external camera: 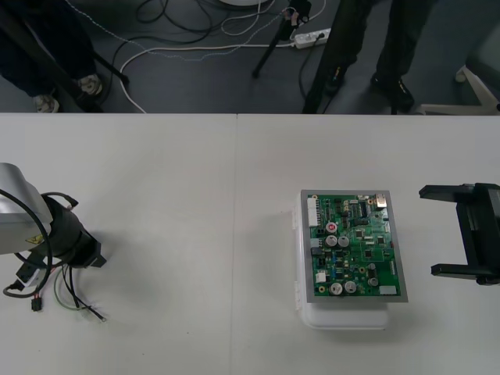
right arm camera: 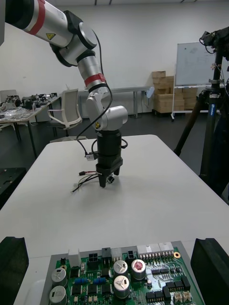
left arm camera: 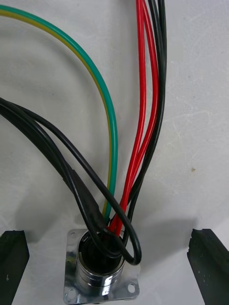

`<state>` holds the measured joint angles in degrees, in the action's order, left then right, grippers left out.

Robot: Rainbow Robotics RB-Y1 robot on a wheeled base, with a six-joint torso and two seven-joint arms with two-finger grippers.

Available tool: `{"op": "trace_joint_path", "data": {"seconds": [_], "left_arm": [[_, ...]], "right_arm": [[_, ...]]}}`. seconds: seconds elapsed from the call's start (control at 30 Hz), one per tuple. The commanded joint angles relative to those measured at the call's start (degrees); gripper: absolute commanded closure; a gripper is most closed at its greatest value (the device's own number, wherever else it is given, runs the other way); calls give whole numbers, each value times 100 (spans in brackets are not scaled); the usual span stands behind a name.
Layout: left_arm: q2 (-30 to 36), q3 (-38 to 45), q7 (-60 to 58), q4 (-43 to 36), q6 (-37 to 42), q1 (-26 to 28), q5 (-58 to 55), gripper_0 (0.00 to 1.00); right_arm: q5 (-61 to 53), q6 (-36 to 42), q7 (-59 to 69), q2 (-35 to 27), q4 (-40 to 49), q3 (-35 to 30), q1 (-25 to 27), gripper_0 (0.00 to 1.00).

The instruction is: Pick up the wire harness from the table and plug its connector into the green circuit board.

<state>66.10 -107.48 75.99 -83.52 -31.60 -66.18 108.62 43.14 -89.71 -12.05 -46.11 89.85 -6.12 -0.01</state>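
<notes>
Red, black, green wires [left arm camera: 149,109] loop from flanged socket [left arm camera: 101,276].

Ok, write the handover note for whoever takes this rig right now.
Left gripper: down over the wire harness at the table's left side, jaws open either side of its metal socket, nothing gripped.
Right gripper: jaws open, waiting to the right of the green circuit board.
Black plug lies on the table, not in the board.
Done: left gripper placed over the harness.
Left: grasp, lift, carry, plug in.
</notes>
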Motion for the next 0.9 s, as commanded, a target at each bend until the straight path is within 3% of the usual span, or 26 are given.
{"op": "trace_joint_path", "data": {"seconds": [0.03, 0.6, 0.9], "left_arm": [[-80, -98, 540, 63, 198, 96, -34, 100], [-54, -98, 557, 72, 207, 96, 54, 100], [289, 104, 557, -51, 207, 96, -60, 100]], "right_arm": [[-78, -29, 54, -240, 41, -4, -25, 0], [-121, -29, 10, -258, 85, -4, -25, 0], [-121, -29, 19, -258, 103, -4, -7, 0]]}}
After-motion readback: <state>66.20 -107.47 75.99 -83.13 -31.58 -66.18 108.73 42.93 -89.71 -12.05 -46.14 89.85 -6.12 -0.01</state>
